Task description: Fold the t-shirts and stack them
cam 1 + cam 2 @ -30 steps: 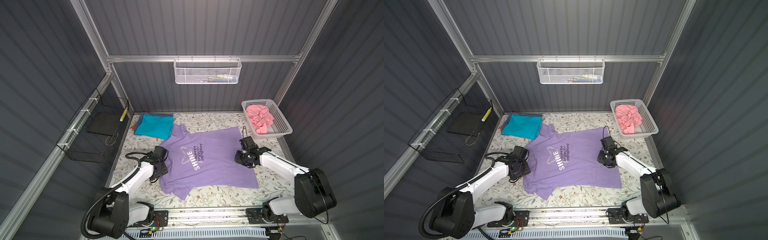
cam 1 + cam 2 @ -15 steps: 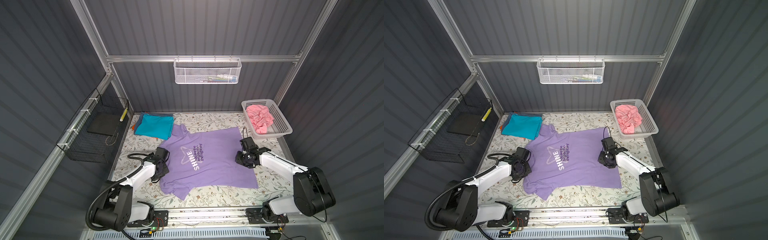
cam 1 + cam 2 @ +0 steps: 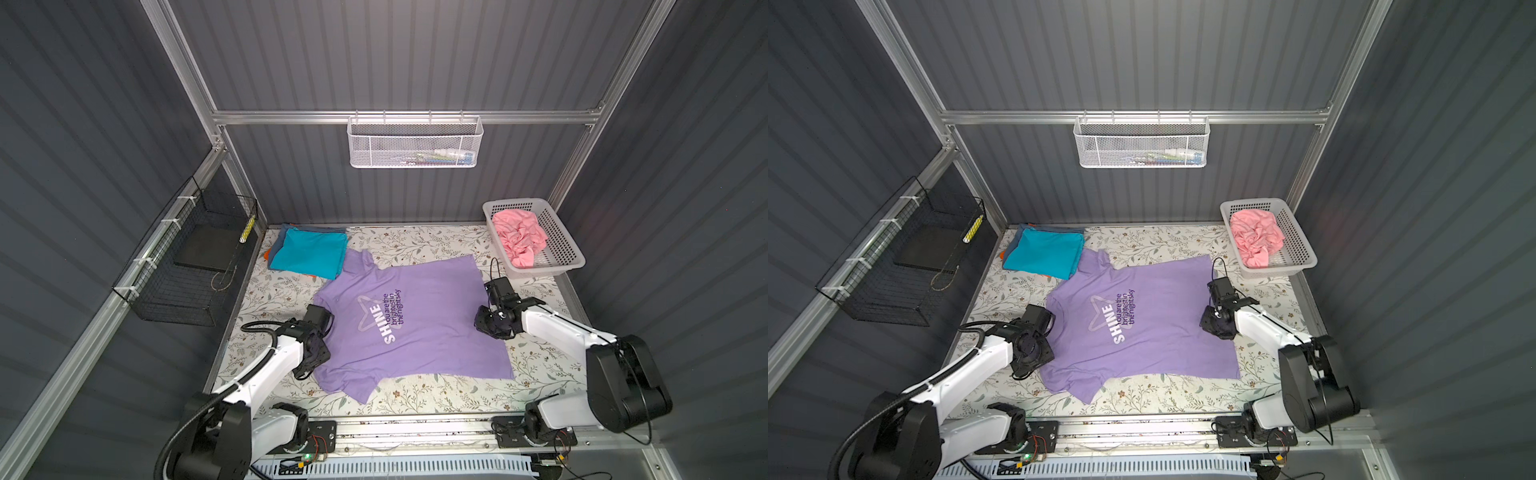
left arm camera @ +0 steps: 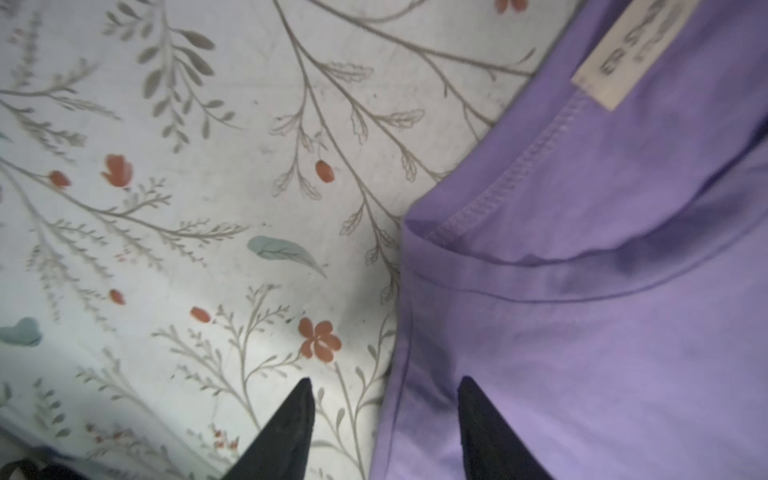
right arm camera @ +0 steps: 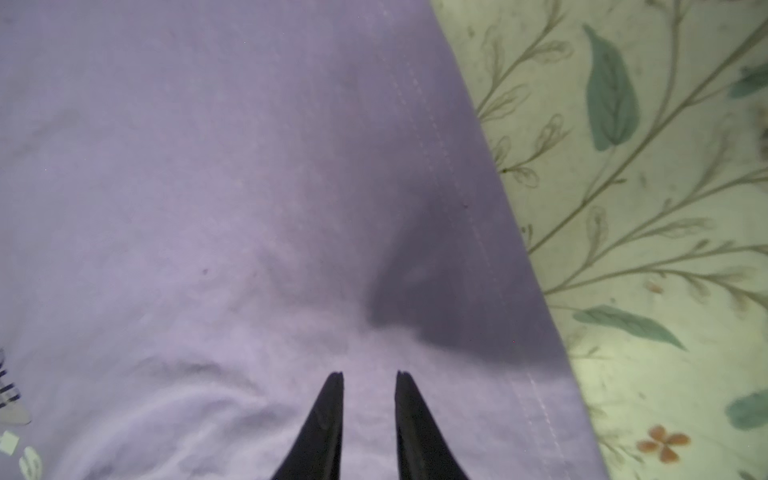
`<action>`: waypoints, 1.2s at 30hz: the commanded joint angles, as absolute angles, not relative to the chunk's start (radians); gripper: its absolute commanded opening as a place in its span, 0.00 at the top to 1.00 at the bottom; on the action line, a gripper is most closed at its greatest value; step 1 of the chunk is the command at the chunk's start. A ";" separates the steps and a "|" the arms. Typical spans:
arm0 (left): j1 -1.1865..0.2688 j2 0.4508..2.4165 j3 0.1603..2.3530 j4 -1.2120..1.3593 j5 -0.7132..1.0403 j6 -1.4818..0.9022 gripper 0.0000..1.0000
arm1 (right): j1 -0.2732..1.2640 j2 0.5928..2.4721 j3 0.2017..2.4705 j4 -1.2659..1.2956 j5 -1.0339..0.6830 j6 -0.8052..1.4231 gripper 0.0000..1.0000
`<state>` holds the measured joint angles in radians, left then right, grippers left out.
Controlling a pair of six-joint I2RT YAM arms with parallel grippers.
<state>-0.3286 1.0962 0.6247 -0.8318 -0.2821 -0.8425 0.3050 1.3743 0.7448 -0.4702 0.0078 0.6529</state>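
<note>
A lavender t-shirt (image 3: pixel 428 332) (image 3: pixel 1163 332) with a white "SHINE" print lies spread flat on the table. My left gripper (image 3: pixel 318 359) (image 4: pixel 386 388) is open at its collar side. One of its fingers is over the tablecloth, the other over the shirt, and the shirt's edge runs between them. My right gripper (image 3: pixel 490 326) (image 5: pixel 369 374) hovers low over the shirt near the hem, jaws a narrow gap apart with cloth lying under them. A folded teal t-shirt (image 3: pixel 309 253) (image 3: pixel 1044 253) tops a stack at the back left. A crumpled pink t-shirt (image 3: pixel 519 237) lies in the basket.
The white perforated basket (image 3: pixel 561 243) stands at the back right corner. A black wire basket (image 3: pixel 187 266) hangs on the left wall, and a white mesh one (image 3: pixel 415 145) on the back rail. Floral tablecloth (image 3: pixel 415 245) shows around the shirt.
The left arm shifted slightly along the shirt's left edge. The right gripper and the shirt have moved slightly.
</note>
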 commanded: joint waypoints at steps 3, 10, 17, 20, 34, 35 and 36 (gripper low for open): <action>-0.388 0.981 0.730 -1.037 -0.318 -0.871 0.49 | 0.581 1.285 0.807 -0.582 0.105 0.525 0.77; -0.390 1.008 0.647 -0.848 -0.243 -0.876 0.53 | 1.109 1.418 0.918 -0.454 0.092 0.292 0.78; -0.385 1.194 0.582 -0.577 -0.186 -0.885 0.59 | 1.289 1.627 1.061 -0.320 0.032 0.185 0.65; -0.369 1.288 0.588 -0.511 -0.164 -0.878 0.61 | 1.346 1.709 1.138 -0.312 0.004 0.122 0.61; -0.264 1.571 0.633 -0.303 -0.002 -0.822 0.70 | 1.407 1.996 1.371 -0.376 -0.075 -0.046 0.55; -0.264 1.575 0.635 -0.303 0.002 -0.820 0.70 | 1.406 2.012 1.386 -0.374 -0.060 -0.052 0.55; -0.264 1.577 0.638 -0.306 0.006 -0.817 0.71 | 1.407 2.030 1.403 -0.366 -0.038 -0.059 0.54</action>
